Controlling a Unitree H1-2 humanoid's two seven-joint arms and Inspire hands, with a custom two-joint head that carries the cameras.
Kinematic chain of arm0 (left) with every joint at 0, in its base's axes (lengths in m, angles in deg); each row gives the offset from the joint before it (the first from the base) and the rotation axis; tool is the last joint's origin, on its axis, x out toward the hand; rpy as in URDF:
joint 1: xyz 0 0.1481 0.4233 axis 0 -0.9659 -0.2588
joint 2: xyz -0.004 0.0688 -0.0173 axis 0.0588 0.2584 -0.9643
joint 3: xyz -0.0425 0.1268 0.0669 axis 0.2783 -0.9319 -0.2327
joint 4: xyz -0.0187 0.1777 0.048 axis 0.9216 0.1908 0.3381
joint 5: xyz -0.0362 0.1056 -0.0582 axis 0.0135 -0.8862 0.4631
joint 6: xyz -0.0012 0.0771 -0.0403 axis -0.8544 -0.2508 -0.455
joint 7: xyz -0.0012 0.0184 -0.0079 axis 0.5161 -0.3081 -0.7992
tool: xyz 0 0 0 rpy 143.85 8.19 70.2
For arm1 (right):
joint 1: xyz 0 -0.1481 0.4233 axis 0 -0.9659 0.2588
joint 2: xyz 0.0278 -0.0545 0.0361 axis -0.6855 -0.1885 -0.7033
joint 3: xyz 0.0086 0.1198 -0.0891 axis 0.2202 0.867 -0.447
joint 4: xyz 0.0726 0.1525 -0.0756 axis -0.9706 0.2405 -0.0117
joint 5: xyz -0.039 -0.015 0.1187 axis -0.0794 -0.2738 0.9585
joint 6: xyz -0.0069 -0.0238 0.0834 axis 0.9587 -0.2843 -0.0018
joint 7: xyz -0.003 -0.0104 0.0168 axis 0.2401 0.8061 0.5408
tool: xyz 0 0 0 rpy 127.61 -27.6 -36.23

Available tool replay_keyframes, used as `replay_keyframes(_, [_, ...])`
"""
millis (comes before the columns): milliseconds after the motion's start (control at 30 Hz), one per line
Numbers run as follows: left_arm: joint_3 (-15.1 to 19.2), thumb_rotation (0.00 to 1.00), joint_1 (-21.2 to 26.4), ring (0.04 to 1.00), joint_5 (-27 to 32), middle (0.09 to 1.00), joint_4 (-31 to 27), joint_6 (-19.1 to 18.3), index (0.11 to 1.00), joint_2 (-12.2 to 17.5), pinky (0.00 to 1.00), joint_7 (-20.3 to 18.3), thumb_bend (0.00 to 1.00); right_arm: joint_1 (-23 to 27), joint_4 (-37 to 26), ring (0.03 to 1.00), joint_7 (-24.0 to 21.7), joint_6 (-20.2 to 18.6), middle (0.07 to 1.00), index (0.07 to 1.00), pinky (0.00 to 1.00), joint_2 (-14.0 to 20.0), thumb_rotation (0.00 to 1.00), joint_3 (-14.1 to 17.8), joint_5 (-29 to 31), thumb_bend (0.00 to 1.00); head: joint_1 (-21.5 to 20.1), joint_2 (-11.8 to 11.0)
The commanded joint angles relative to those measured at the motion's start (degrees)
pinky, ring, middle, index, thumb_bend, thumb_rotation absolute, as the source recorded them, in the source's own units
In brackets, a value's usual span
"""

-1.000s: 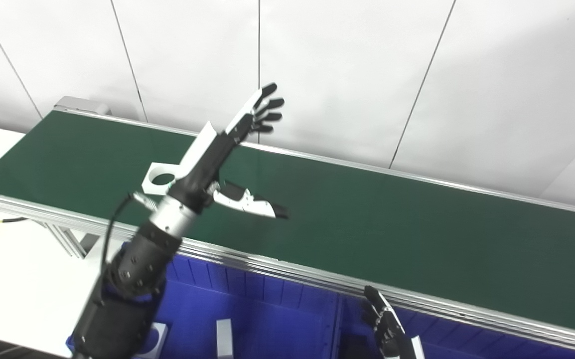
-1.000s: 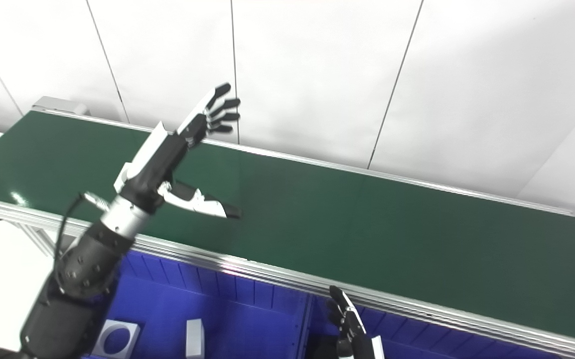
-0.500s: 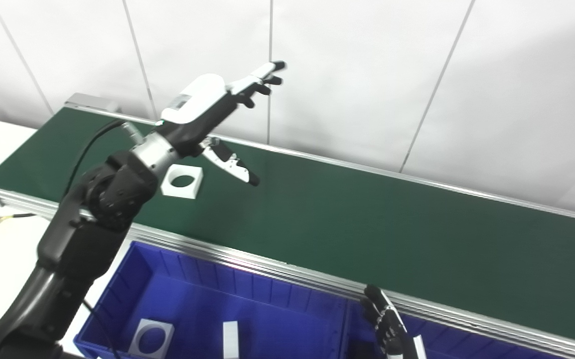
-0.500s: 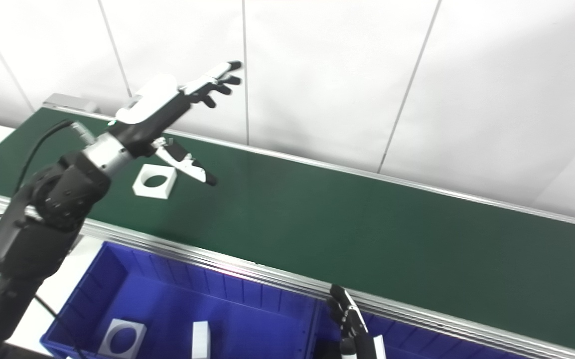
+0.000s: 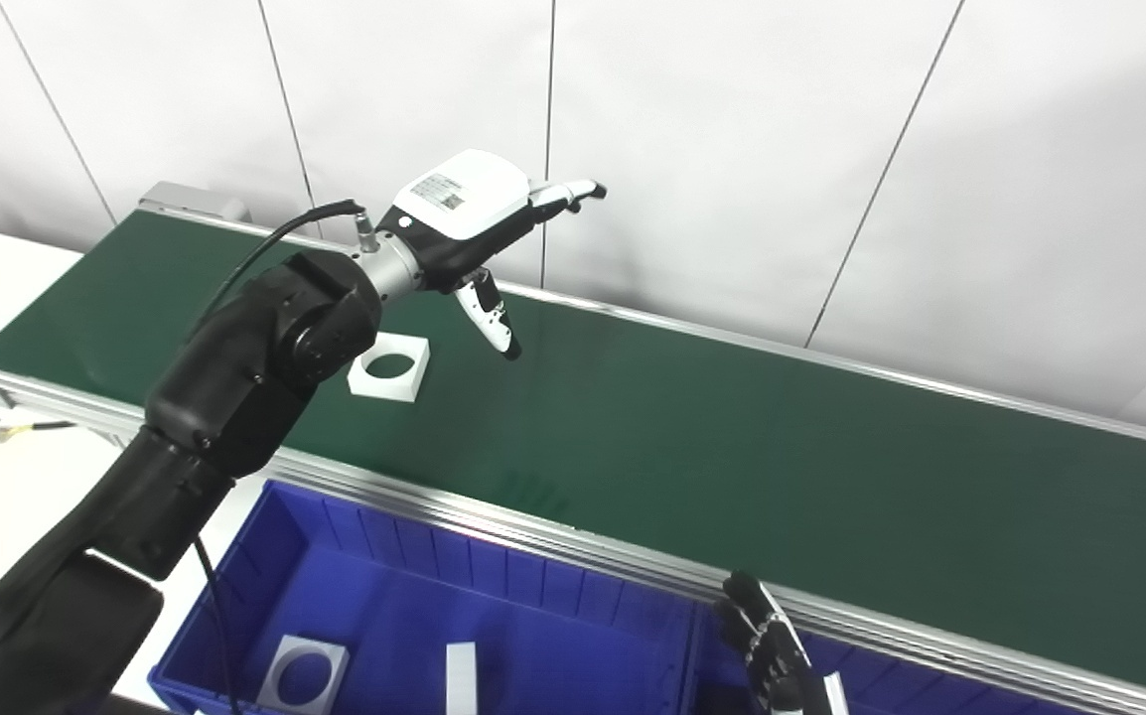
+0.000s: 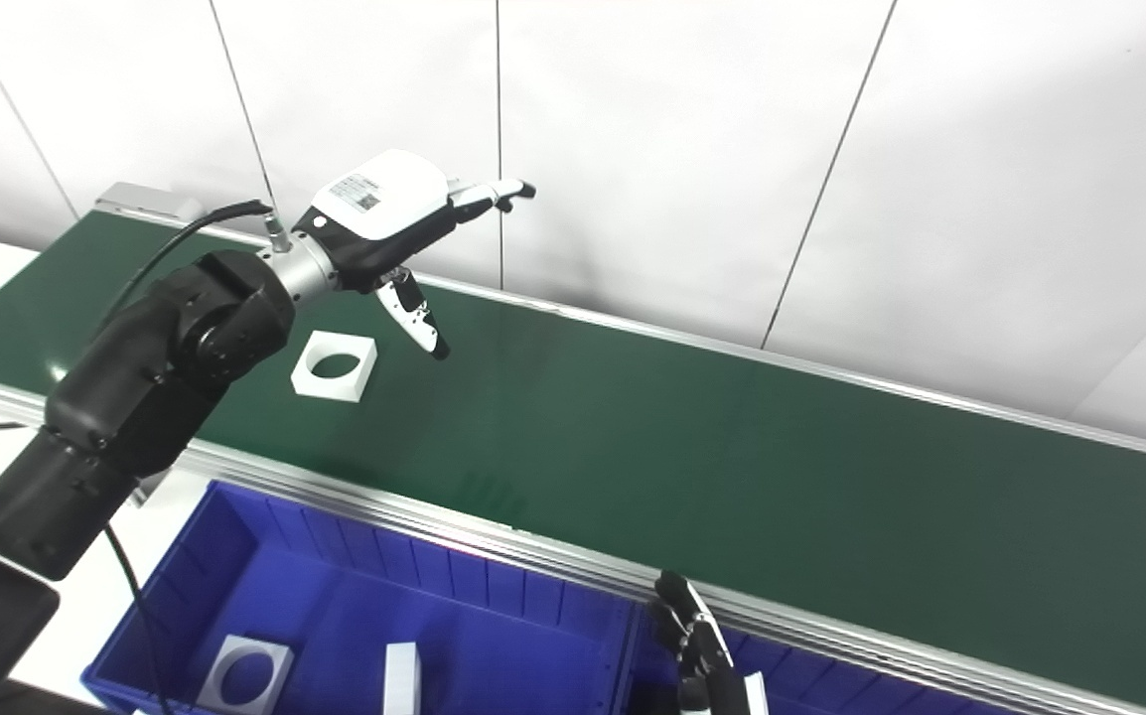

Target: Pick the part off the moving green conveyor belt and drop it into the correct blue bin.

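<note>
A white square part with a round hole (image 5: 390,367) lies flat on the green conveyor belt (image 5: 732,447) toward its left end. My left hand (image 5: 474,214) hovers above the belt, just right of and above the part, palm down, fingers spread and empty. My right hand (image 5: 770,657) shows only its fingertips at the bottom edge, over the blue bins, holding nothing that I can see. The left blue bin (image 5: 414,596) holds a white square part with a hole (image 5: 305,675) and a white bar (image 5: 461,677).
A second blue bin (image 5: 931,685) adjoins on the right, below the belt's aluminium rail (image 5: 583,541). A white wall stands right behind the belt. A white table (image 5: 7,497) with a cable lies at the left.
My left hand has risen, turned palm down and swung over the belt. The white part, earlier partly hidden by the arm, is in full view and has moved right along the belt.
</note>
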Motion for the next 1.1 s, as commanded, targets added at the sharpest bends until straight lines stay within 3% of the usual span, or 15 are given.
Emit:
replay_keyframes(0, [-0.1,0.21,4.4,0.813,-0.4,0.848,0.4,0.0,0.924,0.3,0.77,1.3,1.0,0.4,-0.9,0.86,-0.5,2.2,0.888,0.894,0.85,-0.7,1.0,-0.4,-0.6,0.89,0.0,0.0])
replay_keyframes(533, [-3.5,0.28,7.8,0.853,-2.2,0.868,8.7,-6.1,0.924,-2.0,0.81,-0.8,1.0,0.1,-1.4,0.844,-0.6,2.5,0.889,0.891,0.81,-1.0,1.0,-1.4,-0.9,0.86,-1.2,0.1])
replay_keyframes(1067, [-7.9,0.25,6.9,0.861,-5.5,0.865,15.4,-9.0,0.885,-4.8,0.83,2.3,1.0,-0.7,-2.5,0.836,-0.2,2.2,0.885,0.896,0.81,-1.3,1.0,-2.4,-2.4,0.85,-3.2,0.4])
